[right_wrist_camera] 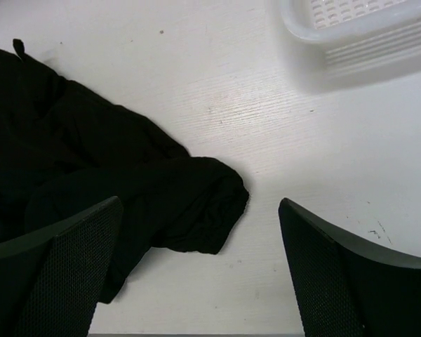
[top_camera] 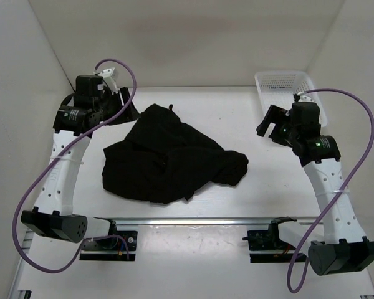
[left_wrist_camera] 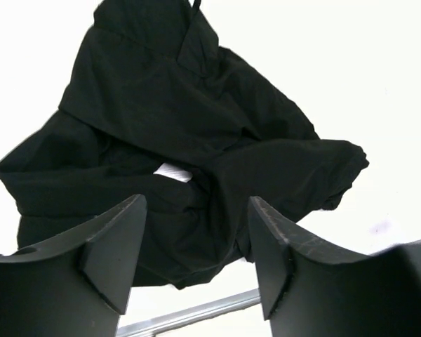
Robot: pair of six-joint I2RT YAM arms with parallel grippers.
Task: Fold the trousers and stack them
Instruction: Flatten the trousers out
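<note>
The black trousers (top_camera: 168,156) lie crumpled in a heap in the middle of the white table. They also show in the left wrist view (left_wrist_camera: 175,140), with a small white label among the folds, and in the right wrist view (right_wrist_camera: 112,175). My left gripper (top_camera: 126,106) hangs open and empty above the table just left of the heap's far end; its jaws (left_wrist_camera: 196,253) stand apart. My right gripper (top_camera: 267,124) is open and empty, to the right of the heap and above bare table (right_wrist_camera: 200,274).
A white plastic mesh basket (top_camera: 287,93) stands at the back right, just behind the right gripper, and shows in the right wrist view (right_wrist_camera: 351,28). A metal rail (top_camera: 193,220) runs along the near edge between the arm bases. White walls enclose the table.
</note>
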